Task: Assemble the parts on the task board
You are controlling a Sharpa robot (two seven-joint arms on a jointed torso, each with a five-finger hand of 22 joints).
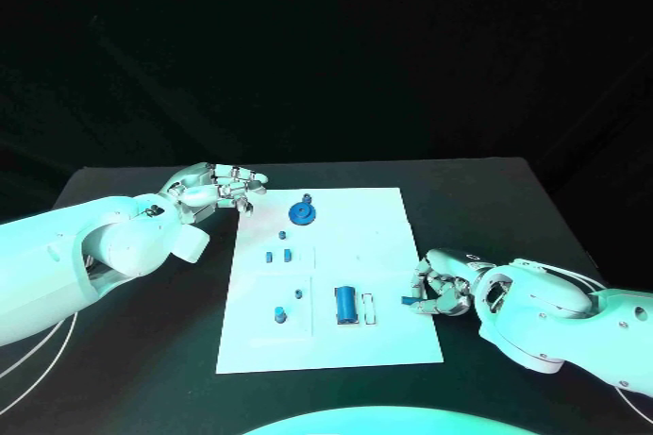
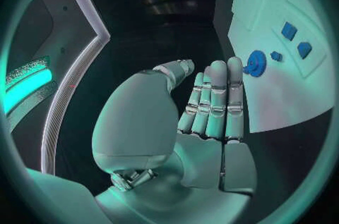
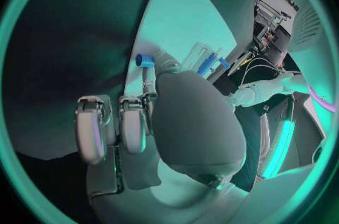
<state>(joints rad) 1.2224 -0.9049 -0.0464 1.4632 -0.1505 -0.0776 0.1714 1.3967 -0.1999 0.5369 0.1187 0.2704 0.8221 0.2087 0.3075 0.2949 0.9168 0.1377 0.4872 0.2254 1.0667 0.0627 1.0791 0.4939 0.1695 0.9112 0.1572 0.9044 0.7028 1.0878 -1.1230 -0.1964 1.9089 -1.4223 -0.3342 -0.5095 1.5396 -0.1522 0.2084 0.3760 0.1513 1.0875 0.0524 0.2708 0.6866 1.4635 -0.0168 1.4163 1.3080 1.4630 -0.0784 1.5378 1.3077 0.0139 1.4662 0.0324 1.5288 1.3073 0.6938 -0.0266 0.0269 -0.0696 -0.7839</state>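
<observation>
The white task board lies in the middle of the black table. On it are a round blue part, three small blue parts in the left column, a blue peg and a long blue cylinder. My right hand is at the board's right edge and pinches a small blue part at its fingertips; the right wrist view shows this part just over the board. My left hand hovers off the board's far left corner with fingers stretched out and nothing in it, close to the round blue part.
Black table surrounds the board, with its far edge behind the left hand. A shallow white slot lies beside the long cylinder. The left forearm covers the table's left side.
</observation>
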